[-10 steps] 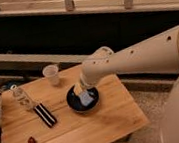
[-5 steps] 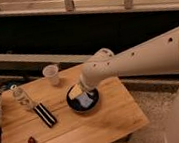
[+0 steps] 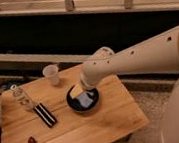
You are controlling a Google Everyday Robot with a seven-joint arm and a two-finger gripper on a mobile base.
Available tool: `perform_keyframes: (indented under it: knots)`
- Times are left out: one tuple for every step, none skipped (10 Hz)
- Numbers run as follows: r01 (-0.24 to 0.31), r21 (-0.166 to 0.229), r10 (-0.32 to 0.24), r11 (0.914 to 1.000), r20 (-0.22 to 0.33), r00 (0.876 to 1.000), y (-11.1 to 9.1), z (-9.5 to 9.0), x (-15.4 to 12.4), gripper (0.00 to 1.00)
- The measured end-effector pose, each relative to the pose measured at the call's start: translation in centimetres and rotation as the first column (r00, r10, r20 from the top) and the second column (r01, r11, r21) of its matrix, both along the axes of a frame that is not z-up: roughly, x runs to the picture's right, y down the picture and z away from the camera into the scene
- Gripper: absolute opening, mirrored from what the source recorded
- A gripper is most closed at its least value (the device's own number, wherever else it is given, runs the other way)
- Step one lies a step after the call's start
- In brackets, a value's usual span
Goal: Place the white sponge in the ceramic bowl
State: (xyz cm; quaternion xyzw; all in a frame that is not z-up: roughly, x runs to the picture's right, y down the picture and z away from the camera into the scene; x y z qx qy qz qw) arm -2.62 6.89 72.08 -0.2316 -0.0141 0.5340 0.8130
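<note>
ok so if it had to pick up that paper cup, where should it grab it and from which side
Grip the paper cup across its side wall near mid-height, coming in level from the right. It stands upright and open-topped, so the wall offers two opposed faces. The pincer sits over the ceramic bowl to the cup's right, and the glass bottle stands on the left.

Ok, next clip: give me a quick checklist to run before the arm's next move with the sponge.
1. Gripper over the ceramic bowl: ok.
2. White sponge inside the bowl's rim: ok.
3. Sponge released from gripper: cannot tell.
4. Bowl fully on the table, away from edges: ok.
5. Paper cup apart from the arm: ok.
6. Black bar and bottle left of bowl, apart from it: ok.
</note>
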Motion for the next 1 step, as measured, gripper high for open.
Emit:
perform_keyframes:
  knots:
    - [0.002,0.0,-0.002,1.0,0.001,1.0,0.07,-0.01,-0.07,0.91]
